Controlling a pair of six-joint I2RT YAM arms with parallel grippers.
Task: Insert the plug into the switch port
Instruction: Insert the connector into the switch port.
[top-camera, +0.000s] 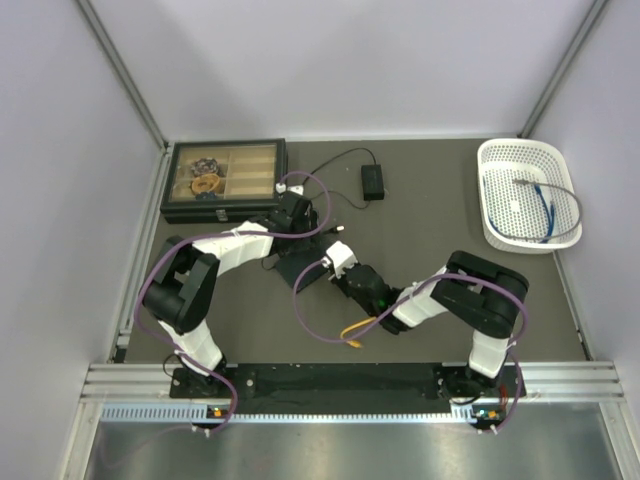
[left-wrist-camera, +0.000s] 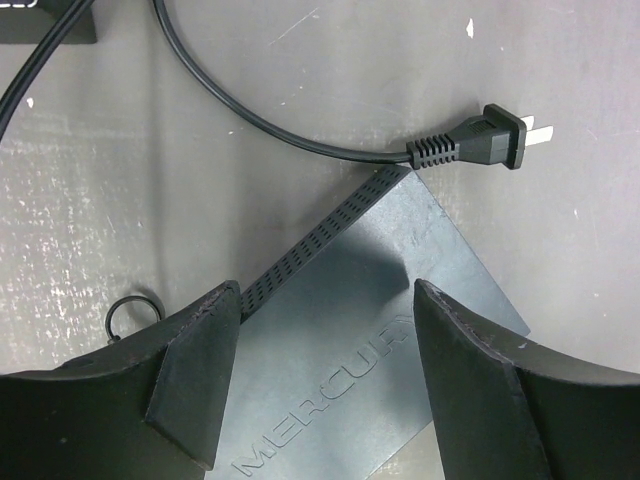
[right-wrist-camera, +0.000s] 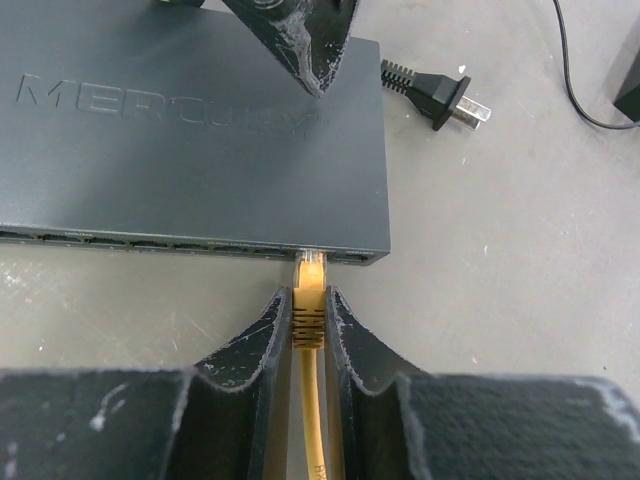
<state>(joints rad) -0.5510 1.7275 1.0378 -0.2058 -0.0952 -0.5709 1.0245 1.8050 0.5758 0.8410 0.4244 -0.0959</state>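
Yellow clear-tipped network plug (right-wrist-camera: 310, 278) sits at the port mouth just ahead of my fingertips, not seated yet by the look of it.
My right claw (right-wrist-camera: 308, 305) is clamped on the plug body, gripped far enough back that the tip sticks out free to enter. Yellow cable (right-wrist-camera: 316, 420) trails back between the fingers. Long axis runs straight out along my fingers, tip pointing away, square to the socket edge of the flat dark grey plastic switch box (right-wrist-camera: 190, 140). It meets a port (right-wrist-camera: 312, 255) near the right end. Beyond, left claw (left-wrist-camera: 325, 295) spans the box top, jaws apart. Probably bracing against my push.

The dark grey switch (right-wrist-camera: 150, 160) bears the embossed brand "MERCURY".
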